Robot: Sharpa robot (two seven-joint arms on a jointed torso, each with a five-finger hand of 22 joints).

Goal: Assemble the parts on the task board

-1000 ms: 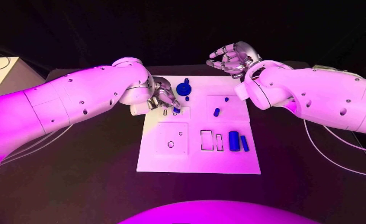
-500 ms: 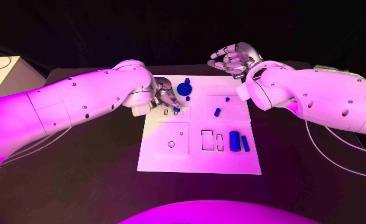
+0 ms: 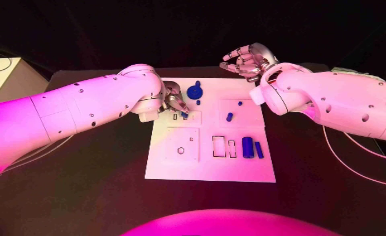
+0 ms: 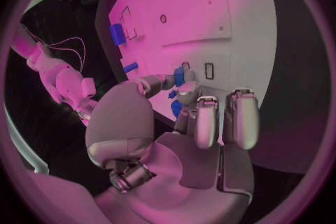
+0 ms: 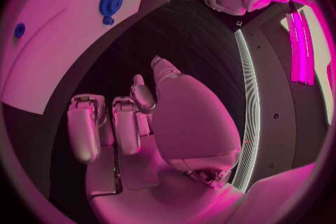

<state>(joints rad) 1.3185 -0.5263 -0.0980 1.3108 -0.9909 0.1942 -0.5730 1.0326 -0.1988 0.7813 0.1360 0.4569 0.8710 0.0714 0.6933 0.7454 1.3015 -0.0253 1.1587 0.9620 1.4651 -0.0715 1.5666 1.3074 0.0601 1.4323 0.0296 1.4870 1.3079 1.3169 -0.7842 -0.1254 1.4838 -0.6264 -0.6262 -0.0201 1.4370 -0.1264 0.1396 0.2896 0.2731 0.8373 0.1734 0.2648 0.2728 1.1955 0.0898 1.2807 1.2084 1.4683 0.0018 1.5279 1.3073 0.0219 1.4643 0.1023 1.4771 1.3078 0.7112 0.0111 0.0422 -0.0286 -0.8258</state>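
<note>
Pinching a small blue part (image 3: 184, 115) over the task board's (image 3: 211, 169) upper-left slots, my left hand (image 3: 172, 104) has its fingertips closed on it. A blue gear (image 3: 194, 92) sits just beside; more blue pieces (image 3: 251, 148) lie further right. My right hand (image 3: 247, 62) hovers beyond the board's far edge, fingers curled, holding nothing.

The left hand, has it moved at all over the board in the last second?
Barely. The left hand holds a small blue part at the same slot near the task board's left edge; only the arm behind it has edged inward.
</note>
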